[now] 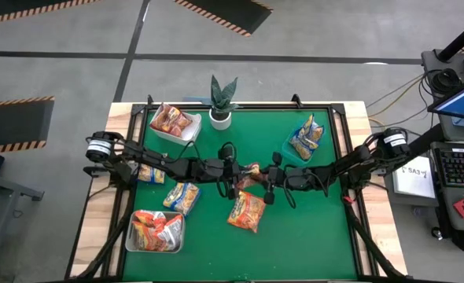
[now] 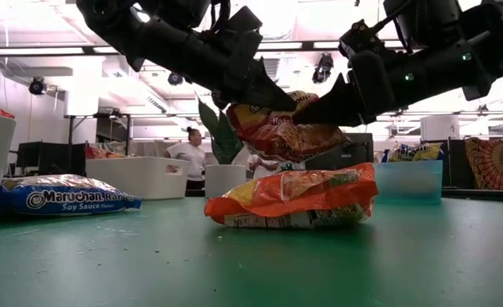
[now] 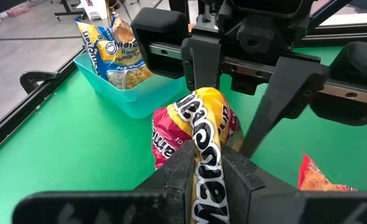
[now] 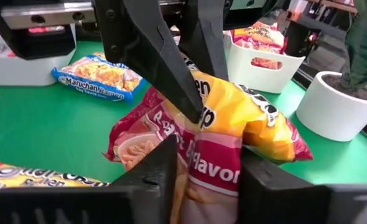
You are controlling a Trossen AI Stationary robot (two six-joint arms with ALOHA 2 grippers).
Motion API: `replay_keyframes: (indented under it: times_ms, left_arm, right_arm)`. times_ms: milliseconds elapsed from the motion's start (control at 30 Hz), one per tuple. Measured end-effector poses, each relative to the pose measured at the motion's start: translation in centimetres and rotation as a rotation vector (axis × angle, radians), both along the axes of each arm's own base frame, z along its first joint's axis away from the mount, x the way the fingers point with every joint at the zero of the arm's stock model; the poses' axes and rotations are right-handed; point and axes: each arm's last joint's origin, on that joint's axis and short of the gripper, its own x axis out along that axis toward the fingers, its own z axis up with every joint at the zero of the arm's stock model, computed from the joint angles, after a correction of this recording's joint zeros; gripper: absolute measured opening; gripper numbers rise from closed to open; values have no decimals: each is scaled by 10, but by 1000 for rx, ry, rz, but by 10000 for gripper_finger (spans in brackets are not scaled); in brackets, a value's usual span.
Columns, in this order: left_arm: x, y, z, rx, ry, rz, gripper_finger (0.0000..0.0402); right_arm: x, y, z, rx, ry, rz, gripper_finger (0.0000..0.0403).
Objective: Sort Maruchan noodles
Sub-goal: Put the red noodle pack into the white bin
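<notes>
I have both grippers on one red packet point(image 2: 279, 128), lifted mid-table above an orange packet point(image 2: 292, 198) — left gripper point(image 3: 205, 171) clamped on it, right gripper's point(image 4: 202, 180) fingers loosely around it — a handover, I judge.

A red-and-yellow noodle packet point(image 4: 221, 134) hangs over an orange one point(image 2: 294, 198) on the green desk point(image 1: 311, 228), near a blue-and-yellow packet point(image 2: 64, 198), a teal bin point(image 3: 130, 93) and white trays point(image 1: 169, 132).
</notes>
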Motion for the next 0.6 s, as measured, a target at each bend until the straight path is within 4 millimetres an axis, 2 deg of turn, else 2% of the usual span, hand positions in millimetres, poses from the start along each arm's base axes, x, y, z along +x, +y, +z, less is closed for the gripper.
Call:
replay_keyframes:
  times_ms: [367, 600]
  left_arm:
    - [0, 0, 0, 1, 5, 0, 37]
    - [-1, 0, 3, 16, 0, 0, 37]
  right_arm:
    - [-2, 0, 7, 48, -28, -15, 198]
    - [-11, -2, 28, 62, -54, -15, 220]
